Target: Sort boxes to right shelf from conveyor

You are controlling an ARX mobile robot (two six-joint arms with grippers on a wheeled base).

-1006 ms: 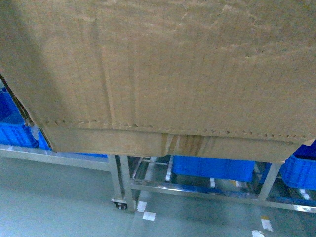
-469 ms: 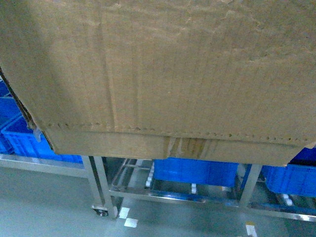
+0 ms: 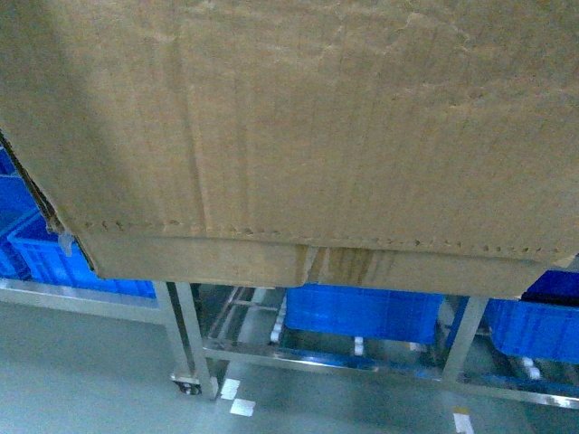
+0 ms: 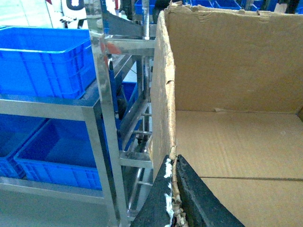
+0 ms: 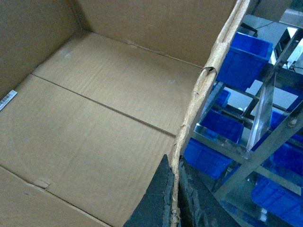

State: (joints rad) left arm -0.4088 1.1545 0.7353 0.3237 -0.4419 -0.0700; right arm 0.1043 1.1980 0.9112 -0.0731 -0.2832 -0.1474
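Both my grippers, left (image 4: 173, 201) and right (image 5: 174, 201), are clamped on the carton (image 3: 298, 136) walls; its inside is bare, and blue crates (image 3: 362, 312) sit on the steel rack (image 3: 185, 339).

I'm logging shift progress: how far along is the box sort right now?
Pickup looks done: the carton is lifted, no conveyor in view. In hand: left gripper and right gripper each pinch a side wall. Left: setting it on the steel shelf, which holds blue crates.

Matt corrugated cardboard carton (image 3: 298, 136), shiny steel rack (image 4: 102, 113), glossy plastic crates (image 4: 45, 61)
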